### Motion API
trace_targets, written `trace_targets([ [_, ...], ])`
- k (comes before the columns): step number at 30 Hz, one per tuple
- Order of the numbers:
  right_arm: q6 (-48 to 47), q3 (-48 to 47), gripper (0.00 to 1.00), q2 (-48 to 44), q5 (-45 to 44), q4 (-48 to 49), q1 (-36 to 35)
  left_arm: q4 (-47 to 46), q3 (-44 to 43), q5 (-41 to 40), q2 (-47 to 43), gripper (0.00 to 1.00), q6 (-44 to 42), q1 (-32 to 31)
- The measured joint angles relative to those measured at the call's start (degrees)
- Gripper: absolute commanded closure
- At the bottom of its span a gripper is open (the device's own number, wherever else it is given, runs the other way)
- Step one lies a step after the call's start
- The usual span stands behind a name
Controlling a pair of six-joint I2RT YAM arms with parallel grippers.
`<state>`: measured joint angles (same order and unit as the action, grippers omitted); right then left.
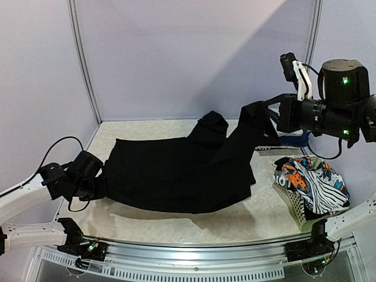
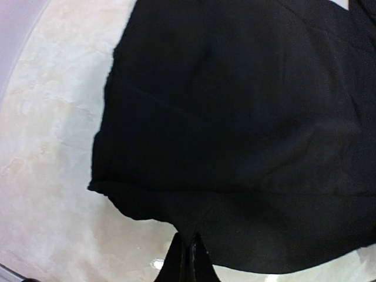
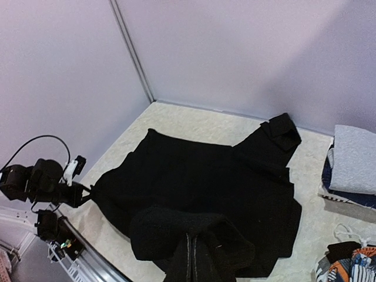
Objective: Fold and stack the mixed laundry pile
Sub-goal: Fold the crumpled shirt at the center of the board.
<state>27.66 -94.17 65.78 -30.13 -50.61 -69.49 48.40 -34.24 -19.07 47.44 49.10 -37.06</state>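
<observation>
Black hooded top (image 1: pixel 176 176) is lying spread across the table (image 1: pixel 147 220), its long axis running left to right between the arms. The left gripper (image 2: pixel 187 247) is pinching the left hem low. The right gripper (image 1: pixel 265 111) is clamping the right end, holding it high. One top, two grips. One basket (image 1: pixel 296 212) is sitting at the right, and one grey shirt (image 3: pixel 355 158) is resting on navy pieces (image 3: pixel 346 197).

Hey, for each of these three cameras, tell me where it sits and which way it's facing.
Top external: fixed above and behind the arm bases, facing the back wall over the large black cloth garment; both arms show, left fingers low, right fingers high.
Left wrist: low over the pale marbled table, looking along the shut left fingers at the garment's edge.
Right wrist: high, looking down leftward; the right fingers and the left arm show.
Shared: every view shows the garment.
</observation>
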Motion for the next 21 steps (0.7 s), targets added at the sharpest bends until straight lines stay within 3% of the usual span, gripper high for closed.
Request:
trace_targets([
  [11,-6.8,-10.5,1.00,8.8,-11.8,0.5,0.3,0.5,-3.3,-5.8,5.2,1.00,-1.7,-0.1],
  [21,-10.2,-17.1,1.00,18.5,-15.5,-0.9,8.2,0.3,-9.6,-8.5,16.3,1.00,-6.0,2.8],
])
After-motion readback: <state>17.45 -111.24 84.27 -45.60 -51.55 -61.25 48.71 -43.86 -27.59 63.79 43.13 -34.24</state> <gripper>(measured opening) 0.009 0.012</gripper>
